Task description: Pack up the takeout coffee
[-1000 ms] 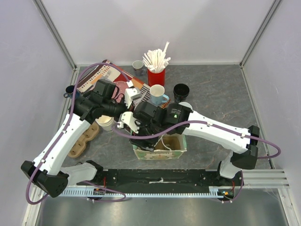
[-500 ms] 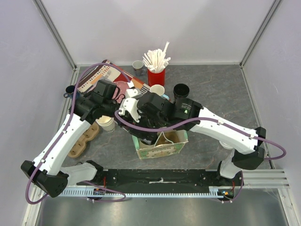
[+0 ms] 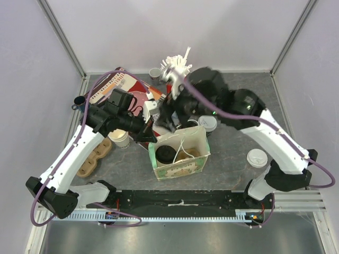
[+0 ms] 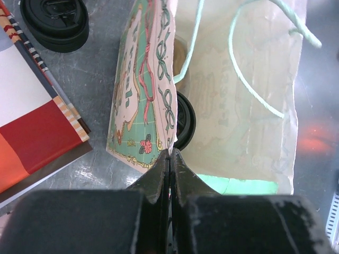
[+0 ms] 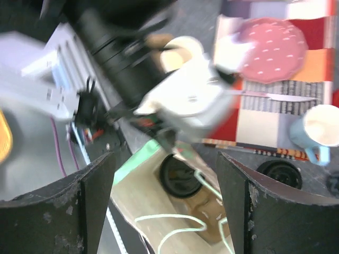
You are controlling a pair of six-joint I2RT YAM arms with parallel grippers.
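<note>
we judge the packing to be half done: one coffee is in and one is out. the black-lidded cup [image 3: 166,154] stands upright on the floor of the paper bag [image 3: 180,168], in its left half, and the right wrist view looks straight down on its lid. the left gripper [image 4: 170,159] is pinched tight on the back left corner of the bag's rim, which holds the mouth open. the right gripper [image 5: 165,196] hangs above that mouth with its fingers spread wide and nothing between them. its arm is blurred in the top view, so we cannot place it more exactly. a loose white lid lies on the table to the right of the bag, well apart from it. the white-lidded cup stands just behind the bag. next, we think, the right arm must move over to the white-lidded cup and come down with its jaws around the paper wall below the lid. it should close gently enough not to crush the cup, then carry it upright over the rim into the free right half.
</note>
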